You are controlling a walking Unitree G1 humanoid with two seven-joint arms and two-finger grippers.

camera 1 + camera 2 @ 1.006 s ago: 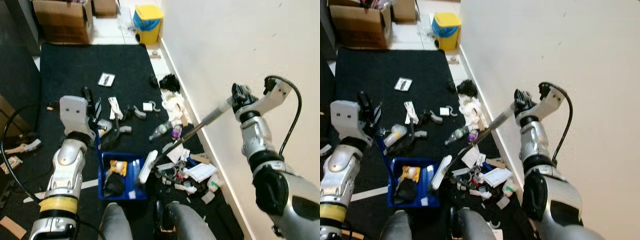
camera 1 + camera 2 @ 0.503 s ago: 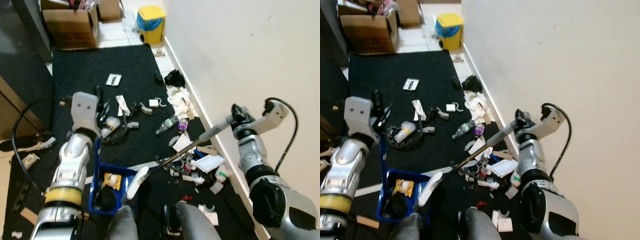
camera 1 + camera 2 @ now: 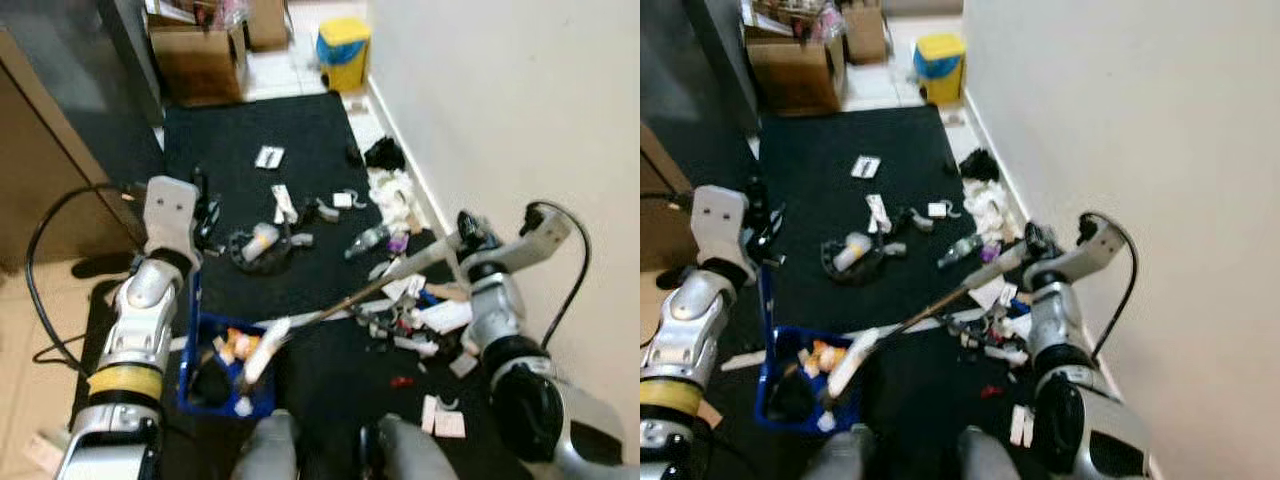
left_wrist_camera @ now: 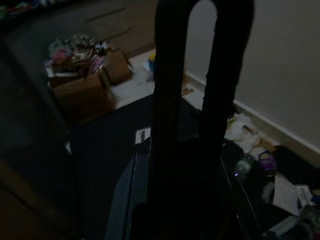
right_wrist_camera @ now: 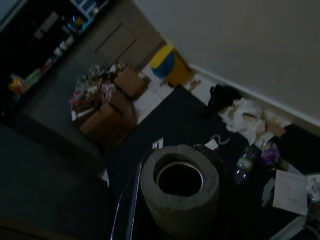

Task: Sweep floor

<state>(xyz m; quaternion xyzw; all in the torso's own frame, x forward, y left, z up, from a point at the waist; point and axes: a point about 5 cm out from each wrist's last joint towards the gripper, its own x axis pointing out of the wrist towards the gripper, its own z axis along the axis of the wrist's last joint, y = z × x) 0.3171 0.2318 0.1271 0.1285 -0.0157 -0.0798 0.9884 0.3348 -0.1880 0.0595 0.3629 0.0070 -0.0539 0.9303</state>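
Observation:
My right gripper (image 3: 465, 232) is shut on the top of a grey broom handle (image 3: 380, 282), seen end-on in the right wrist view (image 5: 179, 186). The handle slants down to a white broom head (image 3: 262, 346), which lies at the right side of a blue dustpan (image 3: 188, 345) holding swept litter. My left gripper (image 3: 205, 200) is shut on the dustpan's upright blue handle (image 4: 131, 190). A pile of paper and packaging (image 3: 415, 305) lies on the black rug (image 3: 300, 120) by the wall.
A plastic bottle (image 3: 365, 240), a black ring with a bottle in it (image 3: 258, 245) and a card (image 3: 268, 156) lie further out on the rug. A yellow bin (image 3: 345, 40) and cardboard boxes (image 3: 200, 55) stand at the far end. A cabinet runs along the left.
The whole view has shifted as I moved back and turned. The broom head has slid left from beside the dustpan to its mouth. Both grips are unchanged.

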